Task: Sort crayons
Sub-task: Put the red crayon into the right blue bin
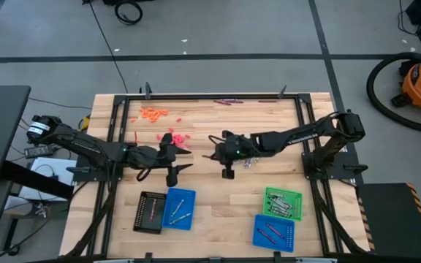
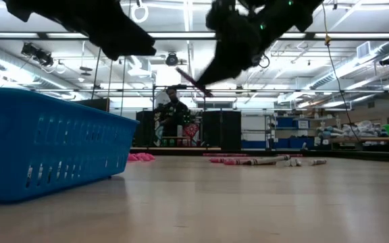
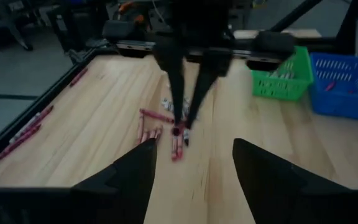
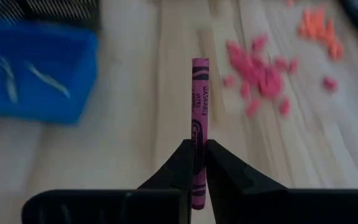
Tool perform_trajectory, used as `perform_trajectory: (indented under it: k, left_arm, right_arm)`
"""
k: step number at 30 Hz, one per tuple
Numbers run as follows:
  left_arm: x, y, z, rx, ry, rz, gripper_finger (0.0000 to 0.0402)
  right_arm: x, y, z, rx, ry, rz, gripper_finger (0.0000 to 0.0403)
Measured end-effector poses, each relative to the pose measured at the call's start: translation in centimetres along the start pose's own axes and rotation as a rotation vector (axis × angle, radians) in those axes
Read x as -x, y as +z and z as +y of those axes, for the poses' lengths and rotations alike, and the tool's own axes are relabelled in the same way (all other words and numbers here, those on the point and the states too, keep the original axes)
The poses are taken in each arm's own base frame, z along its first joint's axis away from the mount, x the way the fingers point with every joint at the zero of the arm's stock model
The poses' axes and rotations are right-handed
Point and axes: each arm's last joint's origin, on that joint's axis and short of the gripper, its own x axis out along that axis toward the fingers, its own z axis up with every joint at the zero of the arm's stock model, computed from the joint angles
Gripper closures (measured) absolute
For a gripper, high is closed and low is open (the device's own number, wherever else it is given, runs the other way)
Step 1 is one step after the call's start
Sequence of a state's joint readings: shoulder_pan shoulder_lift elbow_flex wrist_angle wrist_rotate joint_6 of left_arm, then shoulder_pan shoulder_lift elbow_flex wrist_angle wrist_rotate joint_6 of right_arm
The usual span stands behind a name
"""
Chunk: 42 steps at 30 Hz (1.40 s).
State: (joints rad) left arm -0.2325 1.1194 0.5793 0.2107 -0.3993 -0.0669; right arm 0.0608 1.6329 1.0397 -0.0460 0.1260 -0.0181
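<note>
My right gripper (image 1: 213, 152) hangs over the table's middle, shut on a purple crayon (image 4: 199, 93) that shows below it in the low view (image 2: 193, 82). My left gripper (image 3: 191, 174) faces it from the left (image 1: 185, 157), open, with nothing between its fingers. Loose things lie flat on the wood: an orange heap (image 1: 153, 113) and a red-pink heap (image 1: 175, 137) of short stubby pieces, dark purple crayons (image 1: 226, 102) at the far edge, and a silver-grey cluster (image 1: 251, 160) under the right arm. My right gripper pinches the crayon's rear part (image 4: 197, 140) between its two fingers. The crayon lies across the fingers and most of its length sticks out past their tips. The fingers slant down toward the table's left. The crayon is lifted clear of the table.
Near the front edge stand a black tray (image 1: 150, 212) and a blue tray (image 1: 179, 208) on the left, and a green tray (image 1: 282, 203) and another blue tray (image 1: 274, 232) on the right. A person (image 2: 174, 111) shows in the room behind the table.
</note>
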Motion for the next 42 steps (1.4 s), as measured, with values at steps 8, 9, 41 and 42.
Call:
perform_trajectory:
  k: [8, 9, 41, 42]
  left_arm:
    - [0.1, 0.9, -0.3, 0.001, -0.039, -0.084, 0.0177]
    - [0.1, 1.0, -0.3, -0.001, -0.056, -0.098, 0.0177]
    - [-0.3, 2.1, -0.9, 0.032, -0.163, -0.241, 0.0283]
    - [-0.6, 2.0, -1.0, 0.033, -0.163, -0.244, 0.0289]
  right_arm:
    - [0.5, 1.9, 2.1, 0.014, 0.038, -0.197, 0.0365]
    - [0.6, 2.0, 2.2, 0.015, 0.040, -0.208, 0.0365]
    - [1.2, 3.5, 3.1, 0.001, 0.070, -0.378, 0.0365]
    - [1.1, 3.5, 3.2, 0.002, 0.071, -0.378, 0.0365]
